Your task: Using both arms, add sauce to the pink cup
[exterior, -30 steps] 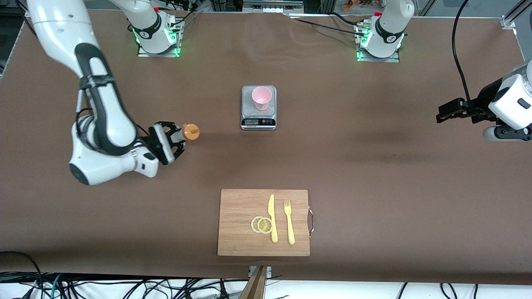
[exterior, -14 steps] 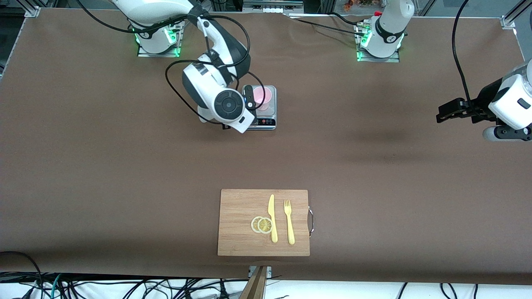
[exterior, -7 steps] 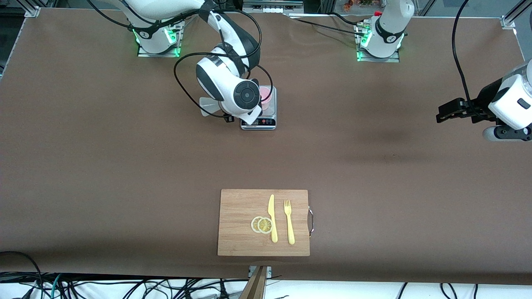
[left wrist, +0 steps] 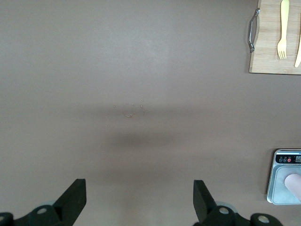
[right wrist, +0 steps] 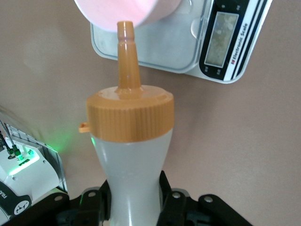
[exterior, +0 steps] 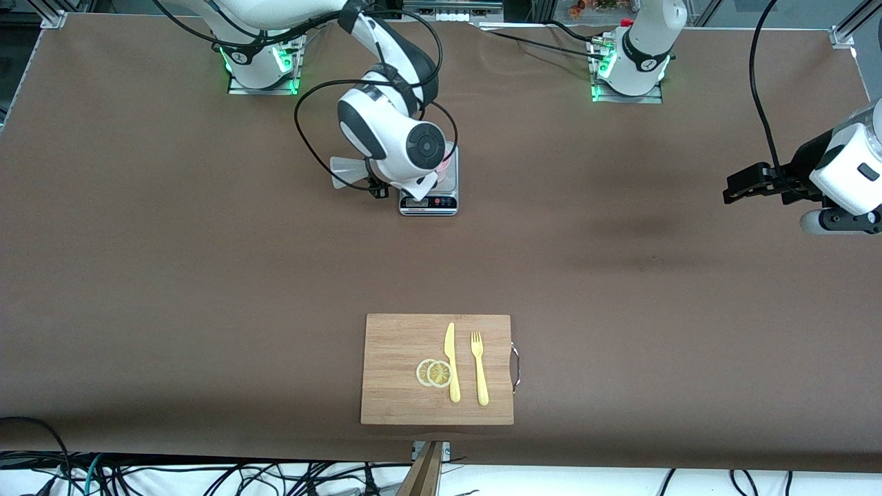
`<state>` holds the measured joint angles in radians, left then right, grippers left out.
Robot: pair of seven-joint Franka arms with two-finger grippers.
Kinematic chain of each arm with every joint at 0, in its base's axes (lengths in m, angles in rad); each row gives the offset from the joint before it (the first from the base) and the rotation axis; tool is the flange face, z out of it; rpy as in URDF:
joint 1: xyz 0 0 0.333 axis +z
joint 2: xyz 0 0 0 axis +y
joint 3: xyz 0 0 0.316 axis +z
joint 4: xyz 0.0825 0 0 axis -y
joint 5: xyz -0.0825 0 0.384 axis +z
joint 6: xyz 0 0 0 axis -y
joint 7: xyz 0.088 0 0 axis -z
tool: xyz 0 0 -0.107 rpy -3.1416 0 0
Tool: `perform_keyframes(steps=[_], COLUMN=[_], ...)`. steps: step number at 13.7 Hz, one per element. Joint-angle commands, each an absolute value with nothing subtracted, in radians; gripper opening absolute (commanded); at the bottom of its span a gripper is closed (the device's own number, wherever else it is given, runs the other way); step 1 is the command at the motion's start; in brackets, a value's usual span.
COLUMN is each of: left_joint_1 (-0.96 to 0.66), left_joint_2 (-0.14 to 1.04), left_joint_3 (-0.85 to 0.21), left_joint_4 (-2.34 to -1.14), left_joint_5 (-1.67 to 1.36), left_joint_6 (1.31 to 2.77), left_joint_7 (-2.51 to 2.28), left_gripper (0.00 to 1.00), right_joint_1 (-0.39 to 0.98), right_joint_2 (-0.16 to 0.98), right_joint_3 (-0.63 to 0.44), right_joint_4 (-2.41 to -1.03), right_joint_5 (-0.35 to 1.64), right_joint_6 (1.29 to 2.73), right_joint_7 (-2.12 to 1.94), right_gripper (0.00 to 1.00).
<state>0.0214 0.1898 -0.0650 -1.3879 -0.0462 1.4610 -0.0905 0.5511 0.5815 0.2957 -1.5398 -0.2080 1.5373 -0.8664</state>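
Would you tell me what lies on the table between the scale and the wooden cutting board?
Nothing: in the front view, only bare brown table runs from the scale to the cutting board.

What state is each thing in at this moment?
Sauce: held by the right end effector, tipped, nozzle at the cup's rim.
Cup: upright on the scale.
Scale: on the table, display facing the front camera.
Right end effector: shut on the sauce, beside the scale.
Left end effector: open, empty, waiting over the table's left-arm end.
Knife, fork, lemon slices: lying on the board.
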Motion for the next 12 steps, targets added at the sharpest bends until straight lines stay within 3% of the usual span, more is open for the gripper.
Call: perform_keyframes(steps=[1, 12], left_joint_1=[0.021, 0.021], left_joint_2=[0.198, 0.198], left_joint_3=[-0.063, -0.063], left_joint_4=[-1.364, -1.364], left_joint_5=[-0.044, -0.046], left_joint_6=[1.440, 1.442], left_joint_7=[-0.069, -0.069], left_gripper=[1.00, 1.00], right_joint_1=[0.564, 0.565], right_joint_2=[0.575, 0.581], right_joint_3=[0.305, 0.305], right_joint_4=[-1.545, -1.523], right_joint_5=[-0.233, -0.239], right_joint_6=[1.517, 1.531], right_joint_7=[-0.827, -0.833], right_gripper=[0.00, 0.00])
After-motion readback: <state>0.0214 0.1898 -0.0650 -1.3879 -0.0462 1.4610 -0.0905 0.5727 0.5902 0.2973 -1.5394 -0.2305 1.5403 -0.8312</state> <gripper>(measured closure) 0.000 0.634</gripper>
